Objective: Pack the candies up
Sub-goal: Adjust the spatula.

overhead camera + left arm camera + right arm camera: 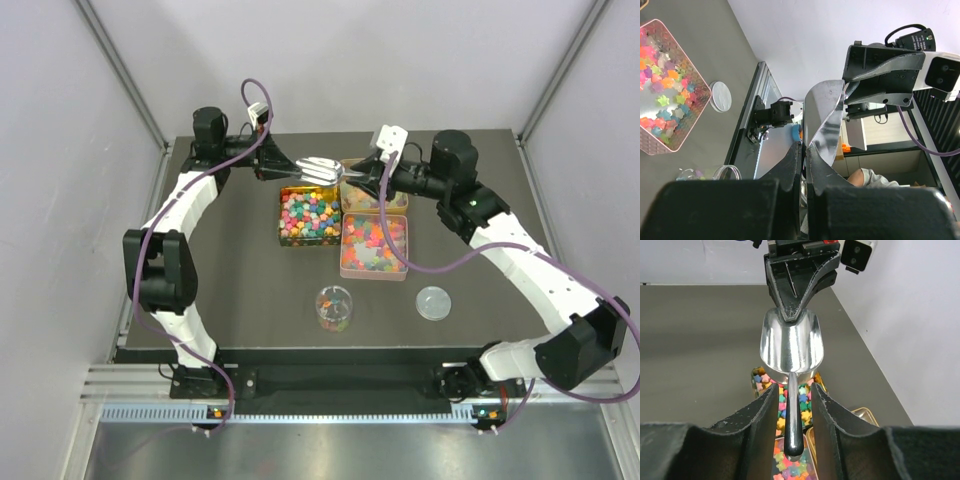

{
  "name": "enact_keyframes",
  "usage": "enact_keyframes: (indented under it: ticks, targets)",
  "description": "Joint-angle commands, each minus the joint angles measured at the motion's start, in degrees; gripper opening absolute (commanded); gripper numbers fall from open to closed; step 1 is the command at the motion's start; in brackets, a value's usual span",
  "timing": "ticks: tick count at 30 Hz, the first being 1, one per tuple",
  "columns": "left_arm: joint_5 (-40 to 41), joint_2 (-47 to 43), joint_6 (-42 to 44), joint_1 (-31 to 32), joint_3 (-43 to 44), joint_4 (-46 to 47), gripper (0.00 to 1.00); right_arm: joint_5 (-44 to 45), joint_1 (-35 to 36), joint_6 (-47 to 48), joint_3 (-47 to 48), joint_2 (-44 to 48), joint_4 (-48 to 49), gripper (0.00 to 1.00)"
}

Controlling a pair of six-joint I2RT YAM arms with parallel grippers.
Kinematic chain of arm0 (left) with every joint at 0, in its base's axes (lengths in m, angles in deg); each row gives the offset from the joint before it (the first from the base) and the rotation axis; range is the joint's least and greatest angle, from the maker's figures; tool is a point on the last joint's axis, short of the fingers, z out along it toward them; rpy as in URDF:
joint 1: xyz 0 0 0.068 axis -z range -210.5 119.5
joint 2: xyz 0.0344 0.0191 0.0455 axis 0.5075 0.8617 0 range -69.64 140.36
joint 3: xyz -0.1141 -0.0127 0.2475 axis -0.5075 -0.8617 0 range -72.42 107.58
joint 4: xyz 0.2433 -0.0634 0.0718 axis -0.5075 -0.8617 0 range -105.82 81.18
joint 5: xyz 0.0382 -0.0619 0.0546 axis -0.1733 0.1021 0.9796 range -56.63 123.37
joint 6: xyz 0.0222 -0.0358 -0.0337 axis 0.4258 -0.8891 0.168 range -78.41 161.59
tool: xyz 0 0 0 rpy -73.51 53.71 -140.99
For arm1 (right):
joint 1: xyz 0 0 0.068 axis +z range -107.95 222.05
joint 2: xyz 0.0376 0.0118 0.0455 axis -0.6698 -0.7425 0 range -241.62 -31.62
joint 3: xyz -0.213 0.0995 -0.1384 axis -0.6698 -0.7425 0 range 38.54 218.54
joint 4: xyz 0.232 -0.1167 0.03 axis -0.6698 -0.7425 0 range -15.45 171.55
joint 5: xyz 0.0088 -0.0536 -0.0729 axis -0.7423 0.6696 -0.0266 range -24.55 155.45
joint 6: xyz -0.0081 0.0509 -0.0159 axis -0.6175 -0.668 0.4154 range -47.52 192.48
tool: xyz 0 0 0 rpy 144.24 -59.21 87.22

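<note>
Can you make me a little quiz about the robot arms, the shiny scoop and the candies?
1. True or false: the left gripper pinches the scoop by its bowl.
2. What sits between the fingers of the right gripper? A) the scoop's handle B) a pink tin C) a round lid
3. Fill in: the clear jar near the arm bases holds a few ___.
Key: 1 true; 2 A; 3 candies.
</note>
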Motion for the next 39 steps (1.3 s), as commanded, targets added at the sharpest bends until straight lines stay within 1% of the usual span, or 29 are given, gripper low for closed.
enact_keyframes:
  ticks: [1, 11, 22, 28, 31, 34, 35, 39]
  targets:
    - [-11.16, -0.06, -0.21, -0.33, 0.45, 2.92, 0.00, -1.77, -0.45, -0.99, 3.51, -0.42, 1.81, 0.32]
    - [-11.16, -0.14, -0.29, -0.33, 0.18, 2.92, 0.00, -2.56, -0.36, -1.87, 3.59, -1.47, 2.33, 0.25]
    - [-11.16, 0.12, -0.21, -0.33, -0.08, 3.01, 0.00, -3.00, -0.01, -3.71, 3.24, -1.21, 5.23, 0.22]
    - [-11.25, 0.56, -0.73, -0.33, 0.45, 3.62, 0.00, -2.91, 0.17, -3.89, 3.51, -1.12, 5.23, 0.21]
    - [-11.16, 0.73, -0.65, -0.33, 0.45, 3.62, 0.00, -3.09, 0.26, -3.98, 3.59, -1.56, 5.06, 0.17]
    - [-11.16, 0.74, -0.65, -0.33, 0.45, 3.62, 0.00, -3.62, 0.43, -4.42, 4.21, -1.91, 4.88, 0.07]
    - [-11.16, 0.91, -0.73, -0.33, 0.45, 3.62, 0.00, -3.79, 0.43, -4.59, 4.21, -1.91, 5.23, 0.00]
    - [-11.16, 1.35, -0.73, -0.33, 0.62, 4.32, 0.00, -3.35, 0.61, -6.09, 4.65, -1.82, 6.20, 0.00]
